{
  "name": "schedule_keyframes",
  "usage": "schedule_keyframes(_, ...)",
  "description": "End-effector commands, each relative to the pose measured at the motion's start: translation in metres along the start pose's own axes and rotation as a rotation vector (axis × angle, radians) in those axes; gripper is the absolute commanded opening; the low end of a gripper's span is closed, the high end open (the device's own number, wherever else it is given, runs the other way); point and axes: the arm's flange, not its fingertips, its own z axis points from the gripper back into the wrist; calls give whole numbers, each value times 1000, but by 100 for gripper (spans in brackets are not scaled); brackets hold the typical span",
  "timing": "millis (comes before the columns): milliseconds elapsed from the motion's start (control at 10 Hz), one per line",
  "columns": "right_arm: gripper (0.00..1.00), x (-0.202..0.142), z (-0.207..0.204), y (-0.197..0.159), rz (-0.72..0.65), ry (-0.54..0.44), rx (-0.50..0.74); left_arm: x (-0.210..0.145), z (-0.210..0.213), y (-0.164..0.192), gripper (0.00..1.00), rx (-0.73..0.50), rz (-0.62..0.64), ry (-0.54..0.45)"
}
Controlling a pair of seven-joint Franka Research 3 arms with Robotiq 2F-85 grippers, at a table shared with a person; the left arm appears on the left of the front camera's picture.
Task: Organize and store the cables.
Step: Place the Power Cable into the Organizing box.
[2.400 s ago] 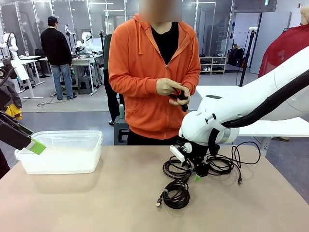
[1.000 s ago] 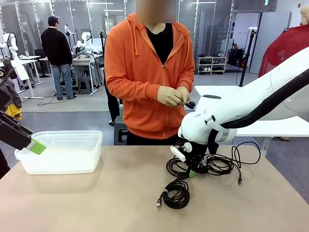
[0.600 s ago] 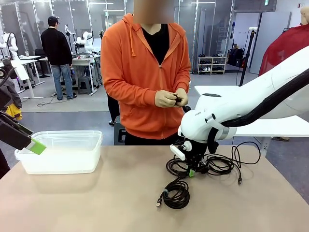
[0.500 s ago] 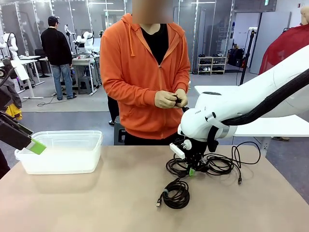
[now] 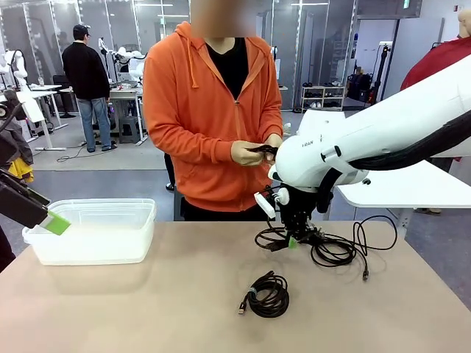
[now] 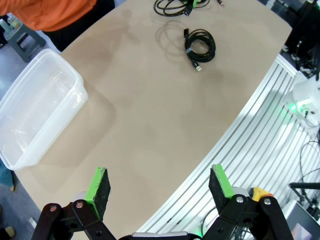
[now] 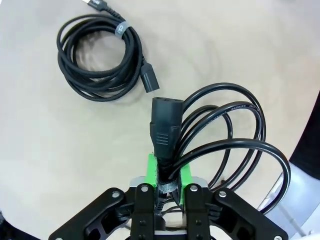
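Right gripper (image 7: 169, 176): clenched on the thick power cable (image 7: 161, 125) near one end, loops trailing down by the desk's (image 5: 132, 309) far right edge.
Left gripper (image 6: 159, 186): released, jaws wide, over the left edge beside the clear bin (image 5: 92, 254).
Tied cable (image 5: 268, 294): mid-desk, toward the near edge.
Handling: light, floppy, likely to snag; best taken at the bundled middle.

Right arm (image 5: 383, 125): smooth, rounded white casing with small dark lettering; a thick black hose (image 5: 434, 143) runs along it. Right tool (image 7: 168, 171) and left tool (image 6: 160, 182): black linkages with silver pivot screws, fingers faced with green pads (image 6: 99, 184). Person (image 5: 213, 154): long-sleeved orange zip hoodie (image 5: 184, 110) with drawstrings, over a black top (image 5: 234, 66).
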Motion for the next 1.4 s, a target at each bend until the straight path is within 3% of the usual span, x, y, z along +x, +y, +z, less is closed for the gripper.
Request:
schedule_keyframes(0, 8, 15, 10, 5, -113, 34, 23, 0, -1, 1, 100, 4, -5, 3)
schedule_keyframes(300, 8, 61, 33, -1, -219, 51, 8, 0, -1, 1, 100, 4, -5, 3)
schedule_keyframes(600, 8, 117, 35, -22, -261, 23, 68, 0, -1, 1, 100, 4, -5, 3)
schedule_keyframes(800, 8, 157, 16, -30, -409, 41, 82, 0, -1, 1, 100, 4, -5, 3)
schedule_keyframes(1000, 8, 195, -1, -33, -395, 51, 44, 0, -1, 1, 100, 4, -5, 3)
schedule_keyframes(1300, 8, 227, -41, -31, -383, 36, 114, 0, -1, 1, 100, 4, -5, 3)
